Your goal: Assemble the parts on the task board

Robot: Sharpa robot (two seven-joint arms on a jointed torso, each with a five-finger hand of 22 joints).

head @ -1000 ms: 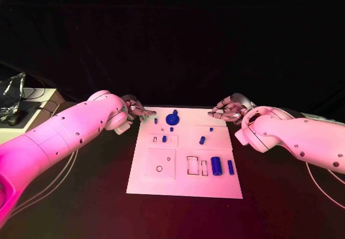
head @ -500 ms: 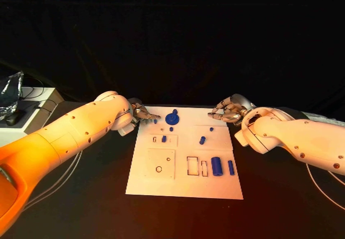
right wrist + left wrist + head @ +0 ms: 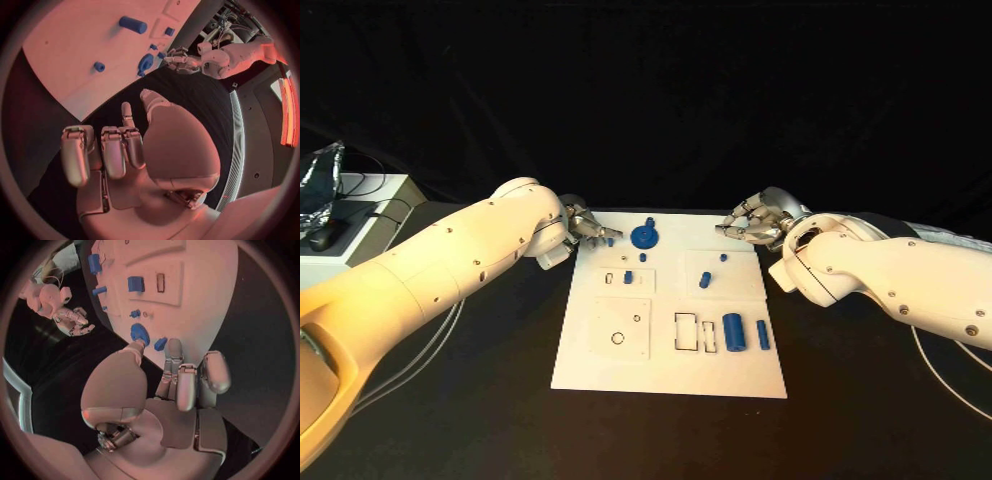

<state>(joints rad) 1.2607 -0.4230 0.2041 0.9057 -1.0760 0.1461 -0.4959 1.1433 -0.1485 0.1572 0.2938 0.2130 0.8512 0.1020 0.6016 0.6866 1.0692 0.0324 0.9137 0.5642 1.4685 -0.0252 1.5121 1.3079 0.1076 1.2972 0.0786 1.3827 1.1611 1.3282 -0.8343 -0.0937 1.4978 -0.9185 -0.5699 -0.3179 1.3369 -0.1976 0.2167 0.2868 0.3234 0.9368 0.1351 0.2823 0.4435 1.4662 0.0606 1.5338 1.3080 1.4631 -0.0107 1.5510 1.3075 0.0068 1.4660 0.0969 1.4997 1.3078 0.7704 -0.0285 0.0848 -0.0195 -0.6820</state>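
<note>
Both sets of my fingers are curled in and hold nothing: my left hand [image 3: 589,231] hovers at the far left corner of the task board [image 3: 672,370], near a small blue peg [image 3: 160,344] and the round blue part [image 3: 646,238]; my right hand [image 3: 753,224] is at the far right corner. The board lies mid-desk [image 3: 473,420].

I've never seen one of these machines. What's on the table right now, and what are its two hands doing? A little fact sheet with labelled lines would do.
Table: black
Task board: white plate lying flat in the middle of the table
Parts: small blue pieces on the board, among them a round one near the far edge and a cylinder beside rectangular slots
Left hand: at the board's far left corner, holds nothing that I can see
Right hand: at the board's far right corner, fingers curled in, nothing in them
</note>
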